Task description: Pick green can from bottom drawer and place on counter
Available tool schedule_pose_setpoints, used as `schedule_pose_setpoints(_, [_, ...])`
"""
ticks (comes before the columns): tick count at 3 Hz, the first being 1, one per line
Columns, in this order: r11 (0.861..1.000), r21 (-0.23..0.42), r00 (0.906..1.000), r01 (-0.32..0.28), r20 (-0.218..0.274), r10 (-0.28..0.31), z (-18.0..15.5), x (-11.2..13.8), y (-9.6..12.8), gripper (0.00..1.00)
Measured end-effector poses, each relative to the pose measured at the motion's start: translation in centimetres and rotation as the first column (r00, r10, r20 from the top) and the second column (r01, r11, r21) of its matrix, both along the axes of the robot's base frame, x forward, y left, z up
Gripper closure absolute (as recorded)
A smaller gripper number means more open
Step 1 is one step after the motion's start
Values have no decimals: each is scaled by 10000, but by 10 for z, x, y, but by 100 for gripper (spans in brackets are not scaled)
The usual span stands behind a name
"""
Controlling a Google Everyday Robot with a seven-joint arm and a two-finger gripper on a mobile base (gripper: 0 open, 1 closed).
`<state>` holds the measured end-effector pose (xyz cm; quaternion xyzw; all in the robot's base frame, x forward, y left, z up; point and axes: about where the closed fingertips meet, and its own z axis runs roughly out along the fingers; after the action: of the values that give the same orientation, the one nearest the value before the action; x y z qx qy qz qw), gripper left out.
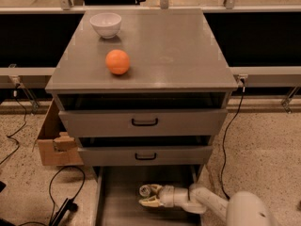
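Observation:
The bottom drawer (117,206) is pulled out below the two upper drawers. My gripper (147,196) reaches into it from the right, low over the drawer floor. The green can (145,190) lies between the jaws with its silver top facing up; little of its green body shows. The jaws are closing on the can, and one pale finger (150,202) shows under it. The counter (178,46) is the grey top of the cabinet.
An orange ball (117,61) and a white bowl (106,24) sit on the left half of the counter. A cardboard box (54,142) stands on the floor left of the cabinet. Cables (61,192) lie on the floor at both sides.

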<state>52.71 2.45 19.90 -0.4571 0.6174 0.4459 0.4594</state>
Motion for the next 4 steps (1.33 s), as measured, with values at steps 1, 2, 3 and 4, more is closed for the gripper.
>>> schedule_pose_setpoints(1, [9939, -188, 9922, 1089, 633, -1075, 72, 12, -49, 94])
schedule_pose_setpoints(2, [9832, -295, 9832, 1801, 350, -1791, 148, -11, -113, 100])
schedule_pose_setpoints(3, [9889, -278, 9869, 1458, -653, -1474, 217, -63, -137, 100])
schedule_pose_setpoints(4, [9961, -24, 9845, 884, -1521, -877, 296, -112, -142, 100])
